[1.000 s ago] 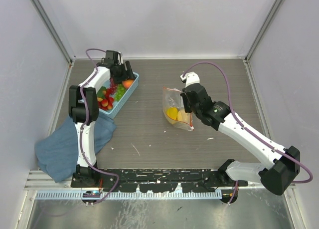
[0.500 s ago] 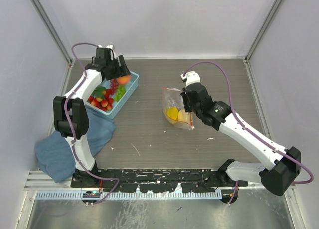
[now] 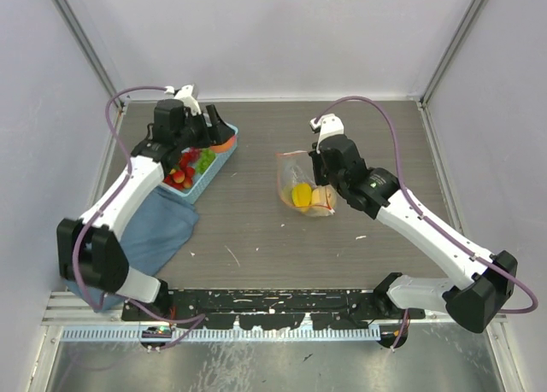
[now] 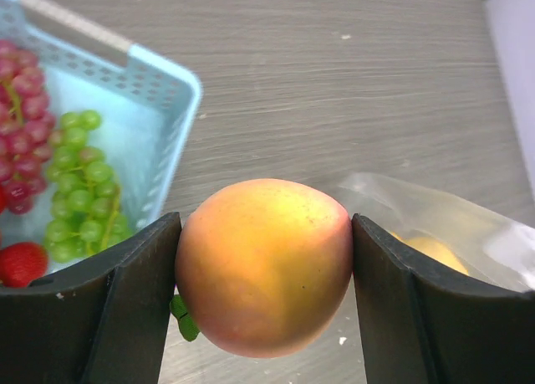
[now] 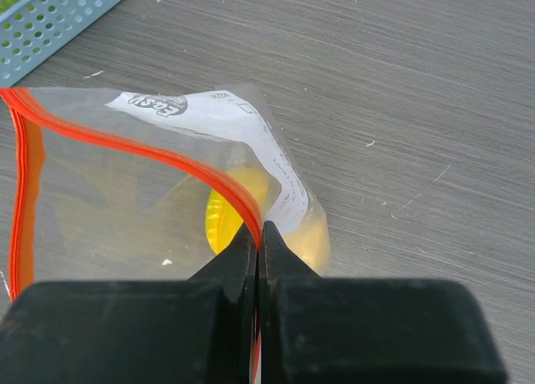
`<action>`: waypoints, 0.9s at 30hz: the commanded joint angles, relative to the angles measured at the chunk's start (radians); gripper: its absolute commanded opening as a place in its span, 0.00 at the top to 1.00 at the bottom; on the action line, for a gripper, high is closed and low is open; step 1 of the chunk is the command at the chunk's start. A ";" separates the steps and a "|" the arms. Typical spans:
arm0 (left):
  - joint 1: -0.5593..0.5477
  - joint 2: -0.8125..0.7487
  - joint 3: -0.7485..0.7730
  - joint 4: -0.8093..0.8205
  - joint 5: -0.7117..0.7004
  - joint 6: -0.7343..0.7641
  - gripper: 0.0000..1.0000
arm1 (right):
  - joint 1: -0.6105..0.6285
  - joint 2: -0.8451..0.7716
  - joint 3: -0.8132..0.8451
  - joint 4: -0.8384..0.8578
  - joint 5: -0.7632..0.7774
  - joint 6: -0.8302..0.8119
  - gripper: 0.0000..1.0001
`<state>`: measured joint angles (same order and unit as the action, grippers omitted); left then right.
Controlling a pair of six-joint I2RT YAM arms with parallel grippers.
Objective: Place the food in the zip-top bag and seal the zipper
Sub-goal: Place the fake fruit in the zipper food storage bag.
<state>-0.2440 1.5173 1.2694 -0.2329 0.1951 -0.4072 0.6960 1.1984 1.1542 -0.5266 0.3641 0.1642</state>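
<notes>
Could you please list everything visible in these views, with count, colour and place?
orange-pink toy peach: one, orange-pink, between the left gripper's fingers.
light blue plastic basket: one, light blue, table's far left.
purple-red grape bunch: one, purple-red, in basket.
green grape bunch: one, green, in basket.
red toy strawberries: several, red, in basket.
clear zip-top bag: one, clear, table centre.
red-orange zipper: one, red-orange, along bag's mouth.
yellow toy fruit: apparently two, yellow, inside bag.
blue cloth: one, blue, near left.
left gripper: clamping peach.
right gripper: pinching zipper.
</notes>
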 commanded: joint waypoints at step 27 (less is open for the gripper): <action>-0.603 -0.293 -0.240 0.481 0.131 0.473 0.48 | -0.003 -0.015 0.047 0.026 -0.049 0.036 0.99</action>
<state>-0.7906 1.1877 1.0084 0.1642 0.3058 -0.0834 0.6960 1.2049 1.1702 -0.5358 0.3237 0.1894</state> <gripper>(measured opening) 0.723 0.038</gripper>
